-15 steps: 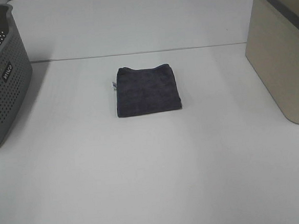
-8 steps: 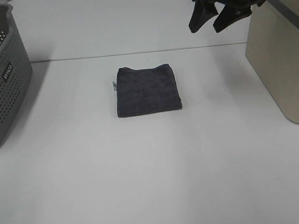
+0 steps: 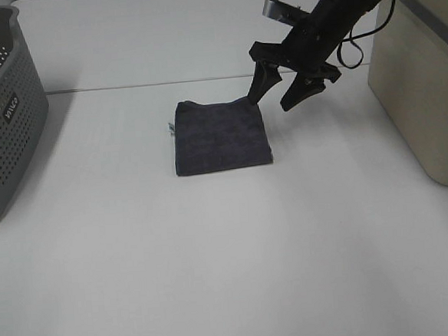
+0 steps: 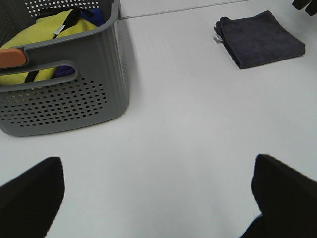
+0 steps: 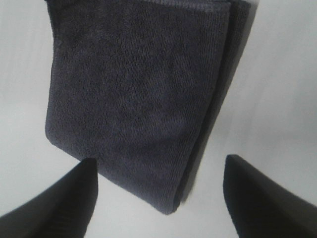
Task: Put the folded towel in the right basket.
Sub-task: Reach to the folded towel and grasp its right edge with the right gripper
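The folded dark grey towel (image 3: 221,136) lies flat on the white table; it also shows in the left wrist view (image 4: 260,38) and fills the right wrist view (image 5: 138,94). My right gripper (image 3: 274,95) is open, reaching in from the upper right, with its fingertips (image 3: 256,93) at the towel's far right corner, above it. The right basket (image 3: 426,85) is beige and stands at the right edge. My left gripper (image 4: 158,193) is open and empty, out of the high view, near the grey basket.
A grey perforated basket (image 3: 0,107) stands at the far left; in the left wrist view (image 4: 64,89) it holds yellow and other coloured cloths. The white table (image 3: 231,267) spreads in front of the towel.
My right arm has come down and to the left from above the beige basket, out to the towel's far right corner, jaws open. The towel has not moved.
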Controlling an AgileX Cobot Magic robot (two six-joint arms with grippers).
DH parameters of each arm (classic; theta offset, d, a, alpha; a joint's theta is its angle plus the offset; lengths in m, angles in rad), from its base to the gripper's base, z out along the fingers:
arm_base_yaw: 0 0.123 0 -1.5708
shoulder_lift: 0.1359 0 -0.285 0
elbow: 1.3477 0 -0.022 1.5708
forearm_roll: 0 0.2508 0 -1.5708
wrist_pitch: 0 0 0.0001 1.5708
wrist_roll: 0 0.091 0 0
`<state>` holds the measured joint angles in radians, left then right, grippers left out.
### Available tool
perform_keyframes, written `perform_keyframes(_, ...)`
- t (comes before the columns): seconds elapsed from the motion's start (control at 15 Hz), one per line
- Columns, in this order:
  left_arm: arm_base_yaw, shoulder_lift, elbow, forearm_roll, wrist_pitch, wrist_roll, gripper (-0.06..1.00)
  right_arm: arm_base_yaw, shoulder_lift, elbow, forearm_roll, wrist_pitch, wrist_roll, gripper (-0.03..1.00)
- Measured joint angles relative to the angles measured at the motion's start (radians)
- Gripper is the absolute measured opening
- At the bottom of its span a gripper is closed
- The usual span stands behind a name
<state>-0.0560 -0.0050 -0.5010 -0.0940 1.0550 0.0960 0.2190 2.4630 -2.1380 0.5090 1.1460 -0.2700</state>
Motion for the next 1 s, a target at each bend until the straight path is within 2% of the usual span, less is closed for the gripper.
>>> perform_keyframes(0.2, 0.0, 0.0, 0.0, 0.0, 0.0, 0.0, 0.98, 0.0, 0.125, -0.119, 0.048, 0.05, 0.005, 0.68)
perform_keyframes(0.4, 0.0, 0.0, 0.0, 0.0, 0.0, 0.0, 0.98, 0.0, 0.177, -0.142, 0.078, 0.049, 0.005, 0.68)
perform_keyframes(0.67, 0.0, 0.0, 0.0, 0.0, 0.0, 0.0, 0.98, 0.013, 0.187, -0.143, 0.084, -0.011, 0.005, 0.68)
perform_keyframes(0.8, 0.0, 0.0, 0.0, 0.0, 0.0, 0.0, 0.98, 0.013, 0.187, -0.154, 0.058, -0.012, 0.007, 0.68)
perform_keyframes(1.0, 0.0, 0.0, 0.0, 0.0, 0.0, 0.0, 0.98, 0.011, 0.187, -0.201, -0.038, 0.014, 0.035, 0.68)
